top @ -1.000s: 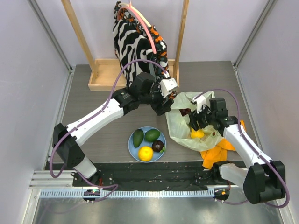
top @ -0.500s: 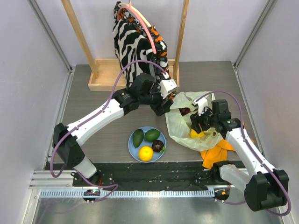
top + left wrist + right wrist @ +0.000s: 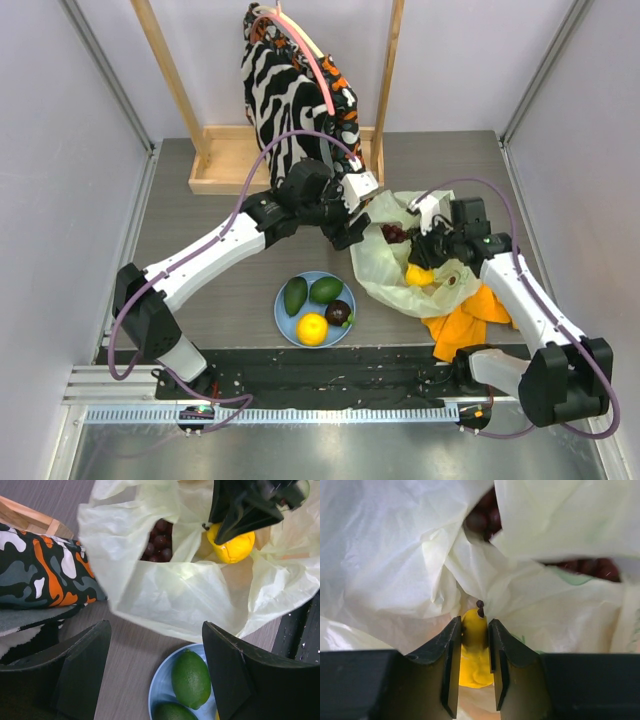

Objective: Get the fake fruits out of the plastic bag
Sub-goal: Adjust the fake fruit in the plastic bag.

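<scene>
Here, centre right overhead, our right gripper (image 3: 474, 630) pinches the pear (image 3: 472, 667) at its stem end inside the plastic bag (image 3: 395, 555); we judge it light, hard, slick. Our left gripper (image 3: 156, 635) gapes empty.

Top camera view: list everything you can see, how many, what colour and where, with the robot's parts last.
table: one, dark grey, under everything
wooden stand: one, pale wood, far side
garment: one, black-and-white zebra pattern, hanging on the stand
plate: one, light blue, near centre
avocados: two, green, on the plate
orange: one, orange, on the plate
dark fruit: one, purple-brown, on the plate
plastic bag: one, pale yellow-green, right of the plate
pear: one, yellow, in the bag
grape bunch: one, dark red, in the bag
cloth: one, orange, partly under the bag
left gripper: open, over the bag's edge
right gripper: shut on the pear
</scene>
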{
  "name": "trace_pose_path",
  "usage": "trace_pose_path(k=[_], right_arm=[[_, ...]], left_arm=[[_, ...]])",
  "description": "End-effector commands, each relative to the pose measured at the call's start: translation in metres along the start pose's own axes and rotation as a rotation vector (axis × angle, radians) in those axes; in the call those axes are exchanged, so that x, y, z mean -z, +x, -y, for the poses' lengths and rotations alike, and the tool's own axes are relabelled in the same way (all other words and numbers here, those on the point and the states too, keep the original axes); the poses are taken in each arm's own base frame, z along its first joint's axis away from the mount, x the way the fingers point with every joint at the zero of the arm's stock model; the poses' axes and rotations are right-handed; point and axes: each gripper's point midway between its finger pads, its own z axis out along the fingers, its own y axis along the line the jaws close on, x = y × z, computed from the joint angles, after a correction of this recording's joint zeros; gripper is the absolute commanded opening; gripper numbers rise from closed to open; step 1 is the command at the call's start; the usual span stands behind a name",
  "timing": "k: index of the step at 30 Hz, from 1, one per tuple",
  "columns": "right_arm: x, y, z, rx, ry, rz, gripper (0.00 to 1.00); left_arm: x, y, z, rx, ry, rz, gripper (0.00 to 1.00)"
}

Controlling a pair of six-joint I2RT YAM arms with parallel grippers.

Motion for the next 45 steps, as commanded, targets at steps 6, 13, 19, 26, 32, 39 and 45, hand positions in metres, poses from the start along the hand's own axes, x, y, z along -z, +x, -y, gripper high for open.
trace_pose_path(k=[6, 13, 19, 26, 32, 39, 45], right_arm=[[0.067, -0.083, -0.026, 0.081, -0.08, 0.205, 0.35], [0.038, -0.027, -0.018, 0.064, -0.049, 0.052, 0.59], [0.079, -0.037, -0.038, 0.101, -0.04, 0.126, 0.69], [0.08, -0.005, -0.049, 0.251, -0.128, 0.007, 0.47], [0.072, 0.025, -0.049, 0.381, -0.188, -0.084, 0.42], [0.038, -0.005, -0.05, 0.405, -0.254, -0.059, 0.32], [0.015, 0.018, -0.051, 0.431, -0.287, -0.171, 0.31]], left_arm=[[0.009, -0.019, -0.004, -0.012, -0.014, 0.068, 0.78], [0.008, -0.024, -0.004, -0.007, -0.01, 0.078, 0.78], [0.008, -0.017, -0.005, -0.003, -0.014, 0.063, 0.78], [0.004, -0.02, -0.005, 0.007, -0.006, 0.071, 0.78], [0.001, -0.016, -0.005, 0.008, -0.004, 0.064, 0.78], [-0.001, -0.016, -0.005, 0.01, -0.005, 0.059, 0.78], [0.002, -0.011, -0.007, 0.003, -0.015, 0.05, 0.78]])
